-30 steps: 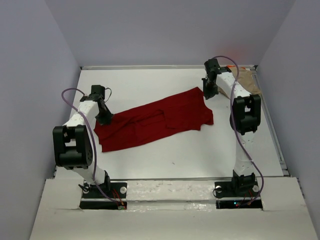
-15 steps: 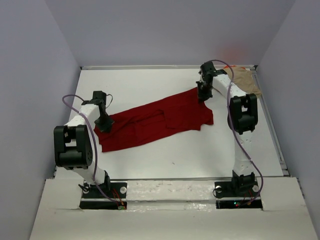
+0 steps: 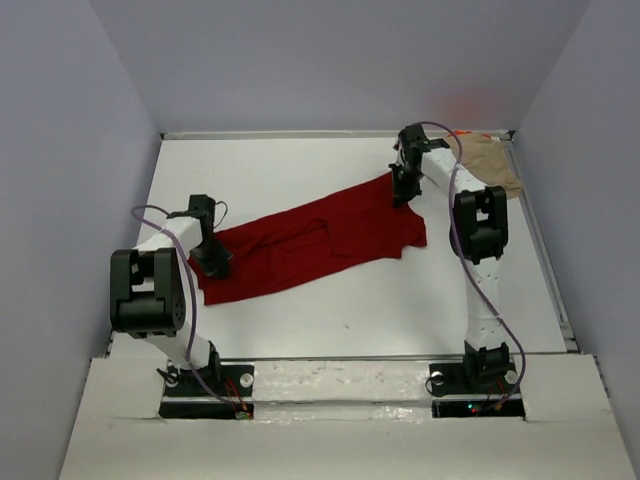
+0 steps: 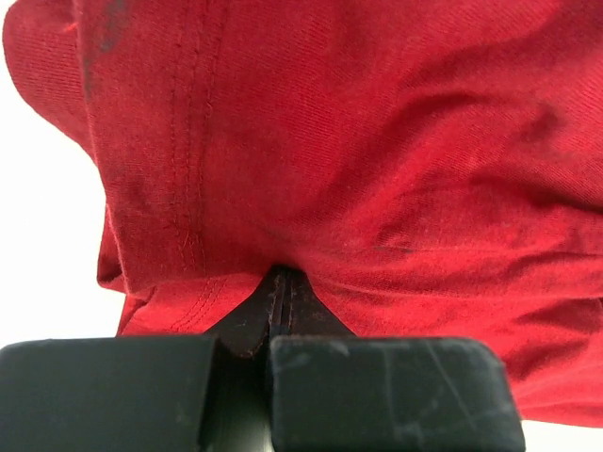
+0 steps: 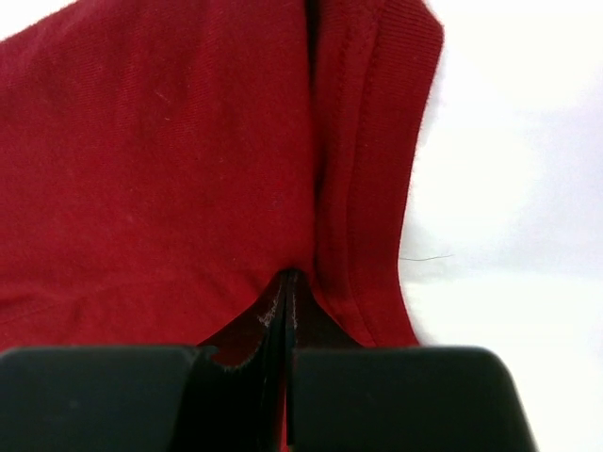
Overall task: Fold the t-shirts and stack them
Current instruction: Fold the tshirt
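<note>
Red t-shirt point(image 3: 310, 240), left end nearer than before.

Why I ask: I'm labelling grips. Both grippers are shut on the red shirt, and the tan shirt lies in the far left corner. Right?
One thing is wrong: the tan shirt lies in the far right corner, not the left, as the top view shows. The left gripper and right gripper are indeed shut on the red shirt.

One large plain dark red cloth t-shirt point(image 3: 315, 240): laid out long and rumpled, running diagonally across the white tabletop point(image 3: 280, 170) from near-left to far-right. One plain tan cloth t-shirt point(image 3: 492, 162): crumpled in the far-right corner. One sliver of bright orange fabric point(image 3: 482, 134): at the tan shirt's far edge.
</note>
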